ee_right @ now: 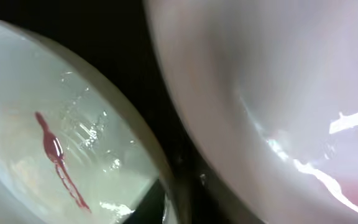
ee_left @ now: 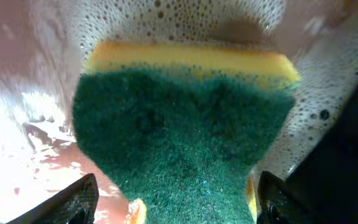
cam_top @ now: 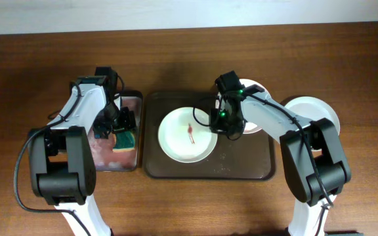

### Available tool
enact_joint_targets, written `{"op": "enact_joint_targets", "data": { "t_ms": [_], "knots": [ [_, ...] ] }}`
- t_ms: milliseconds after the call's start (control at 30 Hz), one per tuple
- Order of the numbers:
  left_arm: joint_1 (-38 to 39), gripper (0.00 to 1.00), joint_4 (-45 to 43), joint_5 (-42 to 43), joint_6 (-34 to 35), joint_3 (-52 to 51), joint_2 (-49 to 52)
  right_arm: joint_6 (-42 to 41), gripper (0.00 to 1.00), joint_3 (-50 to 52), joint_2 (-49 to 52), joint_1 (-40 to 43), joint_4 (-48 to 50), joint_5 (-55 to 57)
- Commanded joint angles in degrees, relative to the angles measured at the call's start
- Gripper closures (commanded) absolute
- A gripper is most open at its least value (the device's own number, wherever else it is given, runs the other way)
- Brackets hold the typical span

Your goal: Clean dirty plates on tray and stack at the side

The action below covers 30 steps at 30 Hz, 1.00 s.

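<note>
Wooden table. The tray lies with its long axis left to right. Its left half holds the mint plate, whose red smear runs front to back. A second plate sits back right on the tray, and a third plate lies off it to the right. The right gripper is at the second plate's rim; its jaws are nearly closed. The left gripper, fingers spread, straddles a sponge in the small tray.

Right arm is covering most of the pinkish plate overhead. Right wrist view is cropping and blurring that plate and the mint plate. Right gripper is closing. Sponge is running off the lower edge.
</note>
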State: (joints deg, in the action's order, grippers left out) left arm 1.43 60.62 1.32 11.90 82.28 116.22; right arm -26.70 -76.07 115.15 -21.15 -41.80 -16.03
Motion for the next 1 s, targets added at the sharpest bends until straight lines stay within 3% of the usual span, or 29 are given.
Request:
{"op": "enact_joint_targets", "data": {
  "t_ms": [0,133,167,233,367,400,500,533,567,633,733,900,967],
  "knots": [
    [0.2,0.21,-0.5,0.9,-0.7,-3.0,-1.6,1.0,0.96,-0.1,-1.0,-1.0,-1.8,1.7],
    [0.3,0.31,-0.5,1.9,-0.7,-4.1,-1.6,1.4,0.96,-0.1,-1.0,-4.1,-2.6,1.8],
    [0.3,0.39,-0.6,1.9,-0.7,-4.2,-1.6,1.4,0.96,-0.1,-1.0,-4.7,-2.6,2.0],
    [0.3,0.63,-0.6,1.9,-0.7,-4.3,-1.6,1.4,0.96,-0.1,-1.0,-4.9,-2.8,2.8],
    [0.3,0.82,-1.7,1.9,-0.7,-4.2,-1.6,1.4,0.96,-0.1,-1.0,-4.7,-4.1,3.3],
    [0.3,1.00,-2.3,1.9,-0.7,-4.2,-1.6,1.4,0.96,-0.1,-1.0,-4.7,-4.1,3.3],
    [0.3,1.00,-3.1,1.9,-0.7,-4.2,-1.6,1.4,0.94,-0.1,-1.0,-4.7,-4.5,3.2],
    [0.3,1.00,-3.1,1.9,-0.7,-4.1,-1.6,1.4,0.87,-0.1,-1.0,-4.7,-4.5,3.2],
    [0.3,0.91,-3.1,1.8,-0.7,-3.9,-1.6,1.4,0.81,-0.1,-1.0,-4.7,-4.5,3.2],
    [0.3,0.67,-2.9,1.9,-0.7,-3.0,-1.6,1.4,0.80,-0.1,-1.0,-4.6,-4.2,3.3],
    [0.3,0.51,-2.3,1.8,-0.7,-0.5,-1.6,1.4,0.80,-0.9,-1.0,-3.6,-3.9,3.2],
    [0.3,0.53,-1.6,1.5,-0.7,2.0,-1.6,2.9,0.84,-3.6,-1.0,-2.7,-5.4,3.2],
    [0.3,0.68,-1.4,0.8,-0.7,2.0,-1.6,2.9,0.89,-3.6,-1.0,-2.7,-5.8,3.2]
  ]
}}
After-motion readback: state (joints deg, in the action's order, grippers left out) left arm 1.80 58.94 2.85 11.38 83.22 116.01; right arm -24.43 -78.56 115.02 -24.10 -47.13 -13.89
